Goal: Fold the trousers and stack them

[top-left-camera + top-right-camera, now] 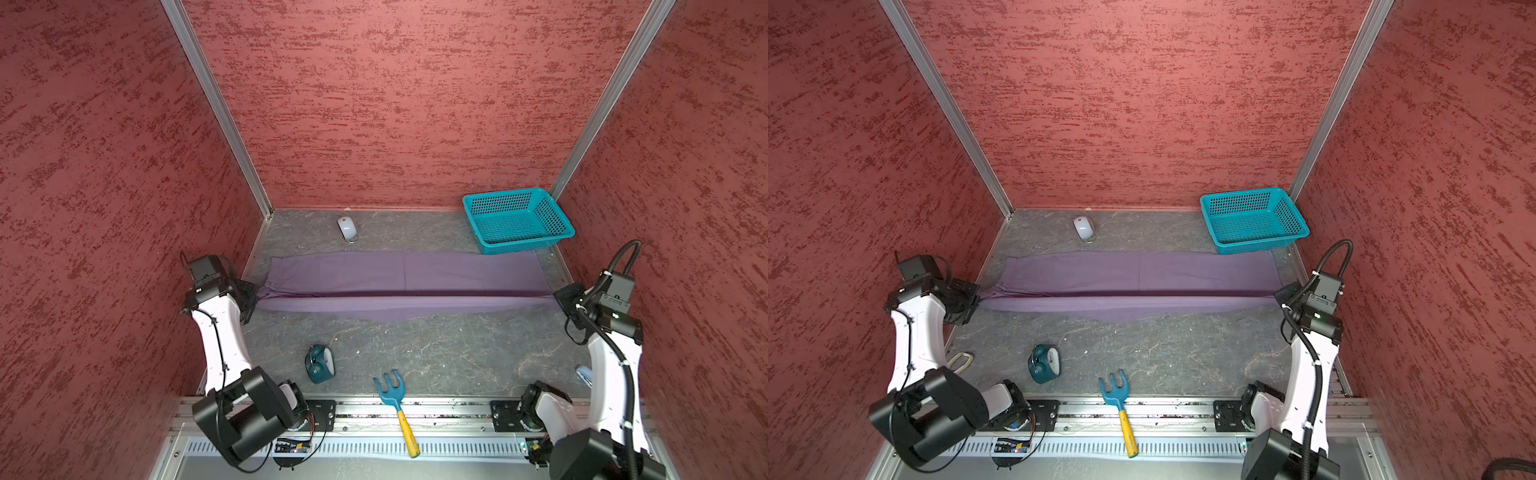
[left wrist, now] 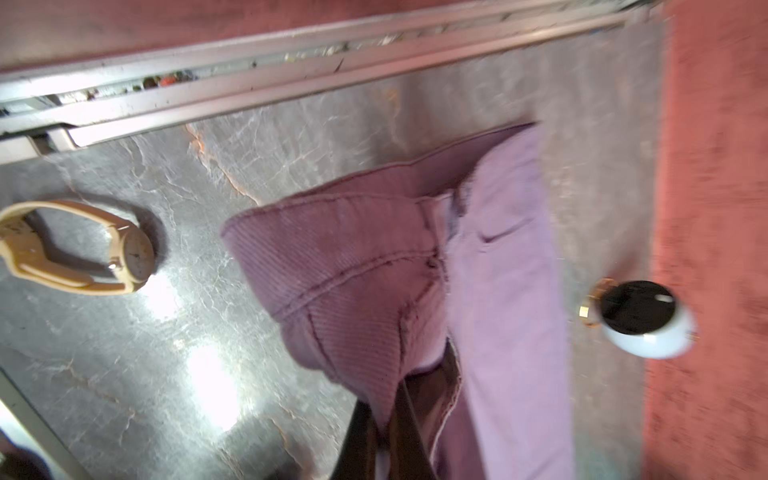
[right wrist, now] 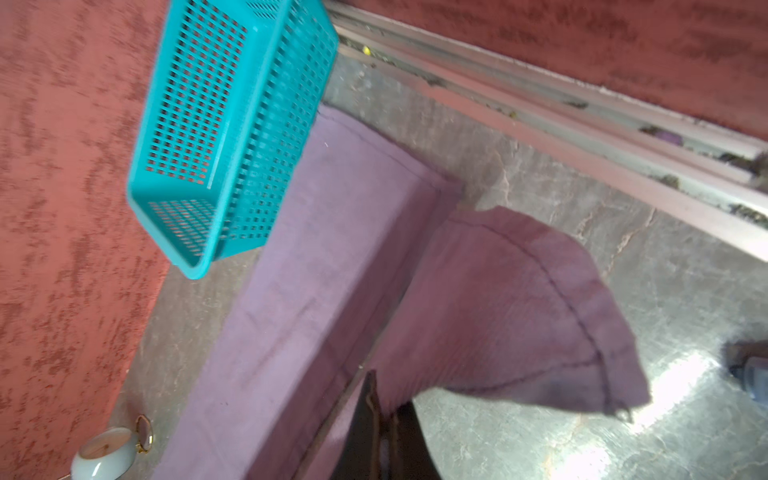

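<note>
Both clamp trousers (image 1: 407,274): left tool (image 2: 386,415) waistband, right tool (image 3: 384,419) hem; watch dial (image 2: 139,253) seen only from left wrist.

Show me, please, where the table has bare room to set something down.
Widest bare patch: between the trousers and the front rail, right of the rake. Smaller one: behind the trousers, between mouse and basket. Crowded: front left, around clock and rake.

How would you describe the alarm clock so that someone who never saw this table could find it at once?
Start at the purple trousers stretched across the grey table. Between them and the front rail, left of the middle, sits the alarm clock, beside a blue rake. Unlike the flat rake, it is round and dark teal, with a white face.
</note>
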### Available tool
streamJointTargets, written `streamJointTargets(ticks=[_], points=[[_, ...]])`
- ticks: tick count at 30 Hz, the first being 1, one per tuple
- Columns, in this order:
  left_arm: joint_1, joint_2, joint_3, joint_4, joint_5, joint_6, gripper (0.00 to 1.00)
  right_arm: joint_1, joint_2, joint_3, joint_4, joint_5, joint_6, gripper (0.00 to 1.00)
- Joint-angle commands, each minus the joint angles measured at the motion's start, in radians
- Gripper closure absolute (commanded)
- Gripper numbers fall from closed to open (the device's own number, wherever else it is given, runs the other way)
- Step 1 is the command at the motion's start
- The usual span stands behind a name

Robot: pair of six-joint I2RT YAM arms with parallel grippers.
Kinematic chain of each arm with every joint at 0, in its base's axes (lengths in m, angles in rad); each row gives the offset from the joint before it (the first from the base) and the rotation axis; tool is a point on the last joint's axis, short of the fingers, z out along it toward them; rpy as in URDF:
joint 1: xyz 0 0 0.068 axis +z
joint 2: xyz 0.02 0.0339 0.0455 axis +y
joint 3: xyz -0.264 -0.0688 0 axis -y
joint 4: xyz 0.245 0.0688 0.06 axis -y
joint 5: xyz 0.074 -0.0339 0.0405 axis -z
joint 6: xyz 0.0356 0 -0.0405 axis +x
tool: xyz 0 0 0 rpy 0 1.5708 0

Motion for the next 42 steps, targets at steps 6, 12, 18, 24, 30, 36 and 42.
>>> streamJointTargets(ticks=[6,12,18,24,30,36,42], points=[[0.043,0.023,0.173,-0.006,-0.099,0.018,1.00,-0.011,0.002,0.103,0.056,0.136,0.009,1.00],[-0.015,0.113,0.254,0.018,-0.148,0.014,1.00,-0.011,0.031,0.088,0.083,0.122,0.037,1.00],[-0.116,0.193,0.277,0.038,-0.242,0.010,1.00,-0.011,0.064,0.068,0.120,0.125,0.058,1.00],[-0.135,0.270,0.266,0.060,-0.259,0.002,1.00,-0.011,0.135,0.081,0.148,0.116,0.066,1.00],[-0.148,0.318,0.272,0.077,-0.271,-0.005,1.00,-0.011,0.175,0.082,0.173,0.102,0.081,1.00],[-0.152,0.335,0.265,0.083,-0.286,0.005,1.00,-0.012,0.183,0.085,0.180,0.116,0.069,1.00],[-0.155,0.336,0.236,0.110,-0.285,0.004,1.00,-0.011,0.205,0.062,0.241,0.103,0.065,1.00]])
